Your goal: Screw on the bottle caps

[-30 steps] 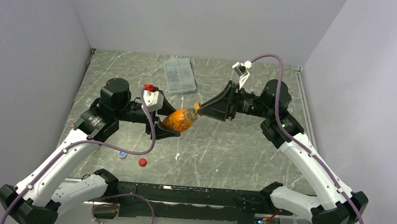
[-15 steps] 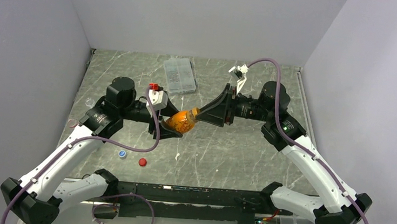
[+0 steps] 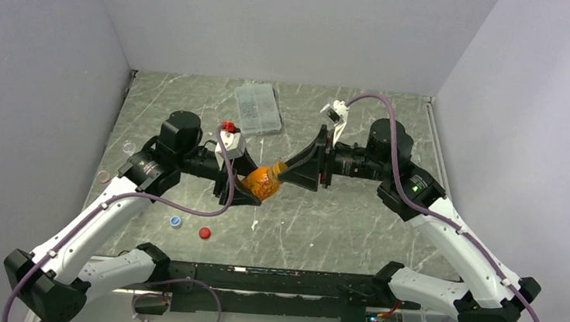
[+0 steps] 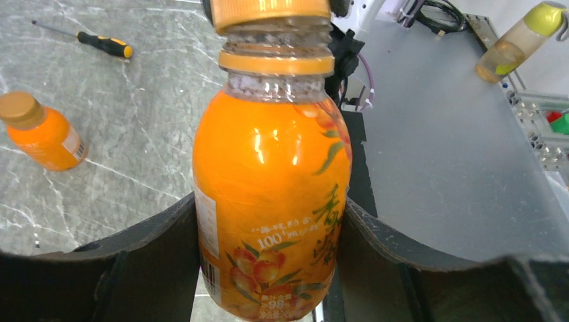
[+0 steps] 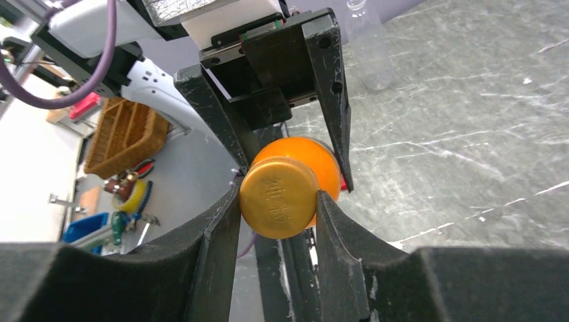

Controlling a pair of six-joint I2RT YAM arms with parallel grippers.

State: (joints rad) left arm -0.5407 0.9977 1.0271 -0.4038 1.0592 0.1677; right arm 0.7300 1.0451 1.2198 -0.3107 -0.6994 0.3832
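Over the middle of the bench (image 3: 354,222), a robot held a bottle (image 4: 272,181) in the air with an orange cap (image 5: 278,196) on its neck.

The left fingers (image 4: 168,235) were clamped around the bottle's body and held it tilted. The right fingers (image 5: 218,228) pinched the ribbed orange cap from both sides. The bottle was clear plastic, wrapped in an orange sleeve, with a fruit label. Bare thread showed between the cap and the neck ring, so the cap looked only partly wound on. Tightening seemed to be in hand; next, the right fingers would likely need to turn in line with the neck while the left grip held firm. A red cap (image 3: 205,233) and a blue-and-white cap (image 3: 175,221) lay loose by the bench's near edge, left of middle.
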